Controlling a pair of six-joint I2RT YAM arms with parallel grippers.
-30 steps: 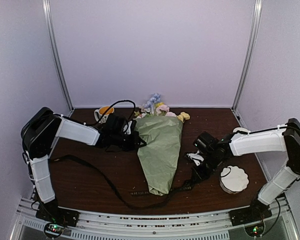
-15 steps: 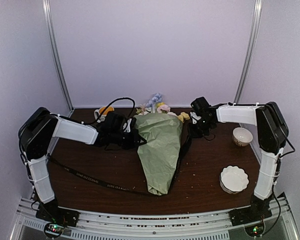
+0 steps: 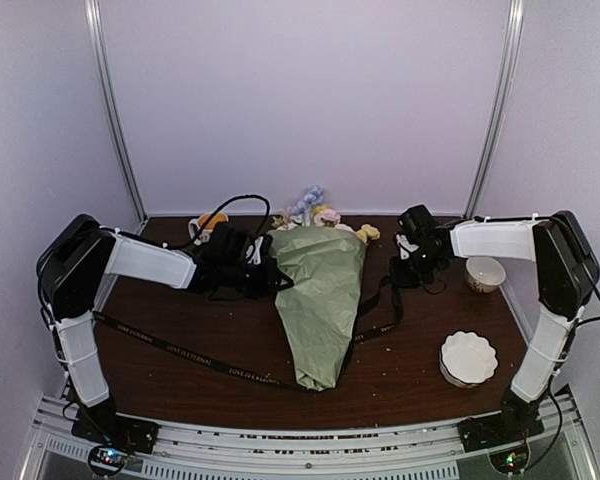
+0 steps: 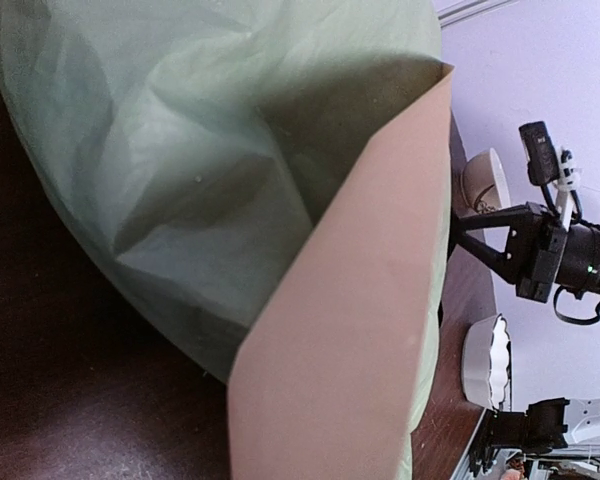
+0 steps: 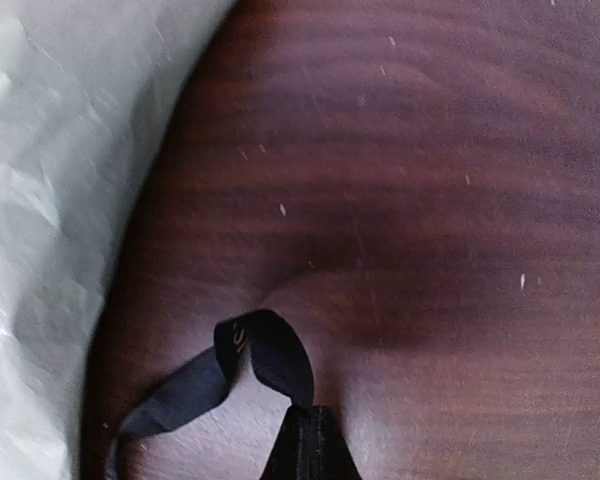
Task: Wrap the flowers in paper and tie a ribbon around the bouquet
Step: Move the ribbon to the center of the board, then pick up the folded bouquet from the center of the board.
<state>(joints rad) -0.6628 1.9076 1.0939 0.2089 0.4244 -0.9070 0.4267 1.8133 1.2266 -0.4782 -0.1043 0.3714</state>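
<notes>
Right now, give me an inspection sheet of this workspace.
Surface: dark wood table, lightly speckled.
Job's things: bouquet lying flat, flowers at its far end; ribbon runs under its narrow end.
Clutter: mug, small bowl, scalloped dish.
Hands: left hand shut on the paper edge; right hand shut on the ribbon.
Cables: black cable arcs beside the mug.
Surroundings: lilac walls, metal posts.
</notes>
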